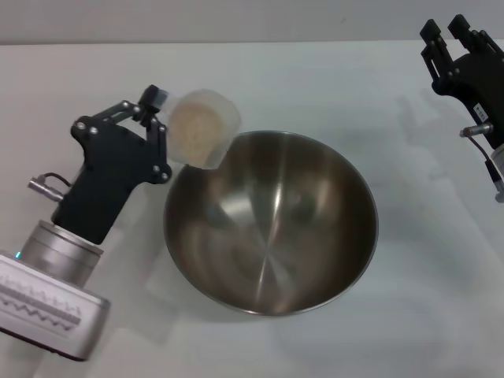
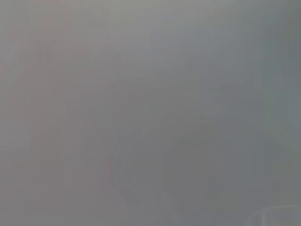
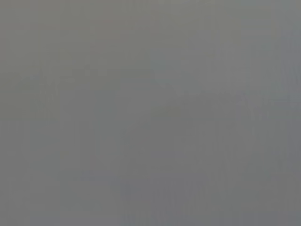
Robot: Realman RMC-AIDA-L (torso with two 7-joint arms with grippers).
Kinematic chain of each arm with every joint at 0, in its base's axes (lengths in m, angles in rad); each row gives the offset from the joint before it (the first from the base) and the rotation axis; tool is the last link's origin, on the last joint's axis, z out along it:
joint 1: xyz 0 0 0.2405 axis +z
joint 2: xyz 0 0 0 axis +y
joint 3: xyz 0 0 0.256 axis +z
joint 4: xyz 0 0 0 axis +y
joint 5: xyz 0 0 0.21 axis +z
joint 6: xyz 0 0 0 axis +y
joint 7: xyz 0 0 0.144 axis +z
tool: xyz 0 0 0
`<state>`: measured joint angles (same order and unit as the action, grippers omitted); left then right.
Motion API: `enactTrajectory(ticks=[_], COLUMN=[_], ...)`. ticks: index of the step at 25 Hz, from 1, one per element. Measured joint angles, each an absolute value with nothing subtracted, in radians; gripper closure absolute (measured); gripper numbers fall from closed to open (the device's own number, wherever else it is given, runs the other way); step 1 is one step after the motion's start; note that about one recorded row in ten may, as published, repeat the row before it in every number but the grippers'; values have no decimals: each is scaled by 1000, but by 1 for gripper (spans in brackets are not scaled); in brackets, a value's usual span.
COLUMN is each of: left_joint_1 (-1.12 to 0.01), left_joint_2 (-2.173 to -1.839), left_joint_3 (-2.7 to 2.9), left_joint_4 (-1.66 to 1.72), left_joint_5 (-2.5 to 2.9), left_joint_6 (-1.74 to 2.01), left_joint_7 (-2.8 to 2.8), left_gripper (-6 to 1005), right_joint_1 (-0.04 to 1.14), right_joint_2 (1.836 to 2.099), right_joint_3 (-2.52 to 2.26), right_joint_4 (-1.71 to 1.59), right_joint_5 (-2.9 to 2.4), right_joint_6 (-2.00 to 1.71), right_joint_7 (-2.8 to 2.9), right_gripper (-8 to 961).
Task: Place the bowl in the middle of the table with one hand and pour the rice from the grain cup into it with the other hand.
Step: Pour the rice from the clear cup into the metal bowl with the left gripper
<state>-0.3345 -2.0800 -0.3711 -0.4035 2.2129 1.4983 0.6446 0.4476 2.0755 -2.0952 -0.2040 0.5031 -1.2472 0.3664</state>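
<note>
- Bowl (image 1: 270, 223): large, shiny steel, upright on the white tabletop (image 1: 331, 87), filling the centre of the head view; nothing inside but reflections on the brushed wall.
- Grain cup (image 1: 204, 127): small, clear, frosted plastic, left of centre in the upper half of the frame, tipped so that its open mouth faces the camera, with its lower edge over the bowl's upper-left rim.
- Rice (image 1: 194, 126): pale beige heap seen through the cup's mouth, all of it inside the cup; no grains seen in the bowl.
- Left gripper (image 1: 155, 118): black, at the left of the frame, clenched on the grain cup's side, holding it off the tabletop next to the bowl's rim.
- Right gripper (image 1: 452, 35): black, at the upper right corner of the frame, well apart from the bowl, fingers pointing toward the top edge, a narrow gap between them and nothing held.
- Both wrist views: plain grey blur, nothing to make out.
</note>
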Motion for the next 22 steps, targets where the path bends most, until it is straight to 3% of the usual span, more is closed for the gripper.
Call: enactTrajectory(ticks=[22], left_joint_1=[-352], left_joint_2=[-2080], left_joint_3=[-347], left_joint_4=[-392], left_joint_5=[2434], left_joint_6=[1501], left_joint_7=[1330], left_gripper=[980], right_joint_1=[456], right_joint_2=[2076], right_joint_3=[-2097], right_joint_4=[-204], right_joint_5=[503], right_joint_6=[-1212], right_joint_7=[368], right_gripper=[521])
